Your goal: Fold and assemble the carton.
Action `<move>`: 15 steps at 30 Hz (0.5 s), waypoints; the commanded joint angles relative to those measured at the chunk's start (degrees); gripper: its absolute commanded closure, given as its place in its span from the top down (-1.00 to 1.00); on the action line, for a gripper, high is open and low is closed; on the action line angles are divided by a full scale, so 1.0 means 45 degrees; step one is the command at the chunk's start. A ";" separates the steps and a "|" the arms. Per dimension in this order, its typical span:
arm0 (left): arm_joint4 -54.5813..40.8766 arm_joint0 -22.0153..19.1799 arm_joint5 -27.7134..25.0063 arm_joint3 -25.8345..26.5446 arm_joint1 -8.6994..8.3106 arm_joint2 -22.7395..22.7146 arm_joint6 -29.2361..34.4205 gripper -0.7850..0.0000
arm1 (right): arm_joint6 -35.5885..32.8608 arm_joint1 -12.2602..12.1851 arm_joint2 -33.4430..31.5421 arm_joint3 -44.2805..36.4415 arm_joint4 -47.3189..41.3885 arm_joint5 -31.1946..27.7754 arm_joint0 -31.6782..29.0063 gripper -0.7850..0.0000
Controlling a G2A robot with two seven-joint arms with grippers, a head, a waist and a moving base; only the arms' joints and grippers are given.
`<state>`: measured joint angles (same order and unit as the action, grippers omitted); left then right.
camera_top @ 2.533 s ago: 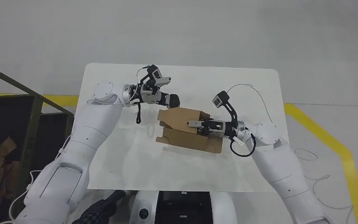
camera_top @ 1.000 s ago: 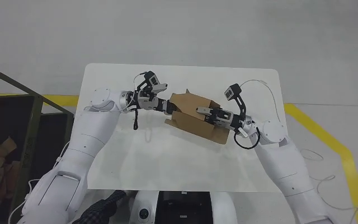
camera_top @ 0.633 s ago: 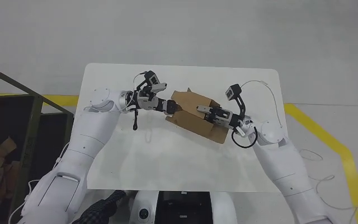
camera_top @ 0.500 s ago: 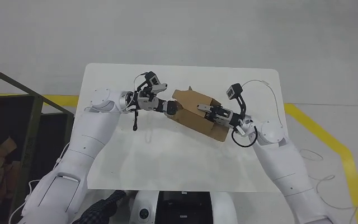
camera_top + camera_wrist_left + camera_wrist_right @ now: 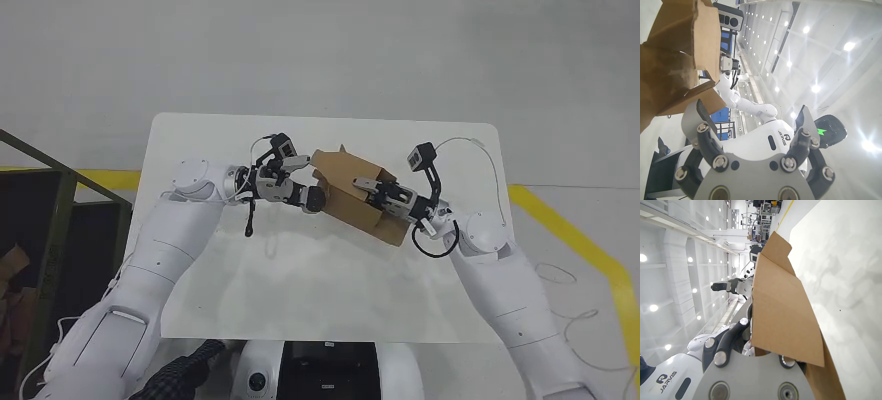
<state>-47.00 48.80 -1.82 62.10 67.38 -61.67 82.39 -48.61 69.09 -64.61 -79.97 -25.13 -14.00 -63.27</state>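
Between the left tool (image 5: 315,199) and the right tool (image 5: 374,189), over the white tabletop (image 5: 210,280), hangs the carton (image 5: 350,186), tilted and only half formed. Whether any corner of it rests on the surface I cannot tell. Right tool first: it is clamped down on a side panel (image 5: 780,313), cardboard running straight through its grip, so that is our anchor. Left tool now, and it is spread wide with nothing in its grasp. One finger (image 5: 703,112) sits right up against the edge of a loose flap (image 5: 710,94), touching or very nearly so, with the rest of the carton just beyond its tip.

So the step in hand, by my reading, is folding that flap home. How to do it well? Use the flat of that finger as a paddle and push toward the right tool, square to the crease, not along it. Push slowly, because corrugated board springs back and a quick shove will likely just swing the whole carton round the right tool's grip. That grip wants to be firm but no harder, since a thin panel pinched from one side can buckle. Watch the second flap (image 5: 706,37) farther out from the left tool: it stands open and could catch. Once the flap lies flat, hold it there before letting go.
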 commanded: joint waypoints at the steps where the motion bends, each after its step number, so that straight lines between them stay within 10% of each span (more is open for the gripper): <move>1: -0.0001 -0.0053 -0.0030 -0.0073 0.0036 0.0091 -0.0010 1.00 | 0.0046 0.0008 0.0020 -0.0058 0.0012 -0.0005 -0.0010 -1.00; 15: 0.0095 -0.0426 -0.0264 -0.0732 0.0196 0.0348 -0.0082 1.00 | 0.0122 0.0041 -0.0020 -0.0451 -0.0393 0.0056 -0.0190 -1.00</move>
<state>-46.69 46.98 -2.79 58.92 68.24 -60.06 82.16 -47.98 69.26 -64.75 -81.86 -26.64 -13.77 -64.06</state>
